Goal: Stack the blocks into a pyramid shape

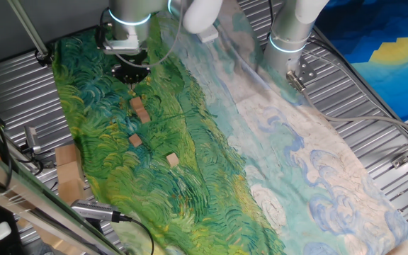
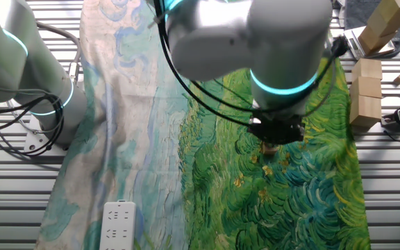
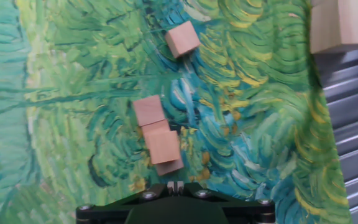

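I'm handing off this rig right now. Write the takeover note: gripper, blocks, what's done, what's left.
Gripper: above the cluster; fingers closed, nothing seen in it.
Blocks: a touching cluster on the green cloth, one seemingly on top; two loose blocks, the nearer and the farther, lie apart.
Done: pyramid only begun.
Left: bring both loose blocks over and finish stacking.

Slatted metal table [image 1: 374,99] is draped with painted cloth [image 1: 211,142]; blocks [image 1: 139,110] are scattered at its 10 o'clock.

Two fixed views look down on the table [image 1: 374,92] from opposite sides; hand view looks straight down, close. Hand view and one fixed view share most of the blocks [image 3: 157,134].
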Robot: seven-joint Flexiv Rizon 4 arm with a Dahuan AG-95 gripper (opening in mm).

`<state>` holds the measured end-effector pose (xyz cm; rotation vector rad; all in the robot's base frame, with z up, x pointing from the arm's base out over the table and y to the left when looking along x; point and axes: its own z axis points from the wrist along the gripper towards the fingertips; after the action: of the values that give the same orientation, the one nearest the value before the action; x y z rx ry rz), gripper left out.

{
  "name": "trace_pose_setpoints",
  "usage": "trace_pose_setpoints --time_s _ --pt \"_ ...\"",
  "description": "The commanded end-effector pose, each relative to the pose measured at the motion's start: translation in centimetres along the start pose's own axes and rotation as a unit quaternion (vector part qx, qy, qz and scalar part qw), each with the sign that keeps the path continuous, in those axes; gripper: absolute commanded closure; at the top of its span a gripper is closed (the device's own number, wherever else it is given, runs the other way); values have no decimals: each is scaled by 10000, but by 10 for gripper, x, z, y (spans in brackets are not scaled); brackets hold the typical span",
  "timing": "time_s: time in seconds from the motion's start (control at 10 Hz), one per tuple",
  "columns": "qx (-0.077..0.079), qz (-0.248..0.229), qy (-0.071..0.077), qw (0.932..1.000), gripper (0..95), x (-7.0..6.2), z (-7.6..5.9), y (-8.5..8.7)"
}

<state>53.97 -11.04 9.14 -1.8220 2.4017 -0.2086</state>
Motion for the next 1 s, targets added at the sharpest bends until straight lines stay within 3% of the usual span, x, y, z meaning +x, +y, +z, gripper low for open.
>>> trace_pose_setpoints --time_s 0.1,0.5,1.0 --pt "72 34 -38 10000 950 1 8 -1" --pt "162 -59 -81 9998 950 1 21 -9" --pt "160 -68 -90 9998 950 -3 24 -17"
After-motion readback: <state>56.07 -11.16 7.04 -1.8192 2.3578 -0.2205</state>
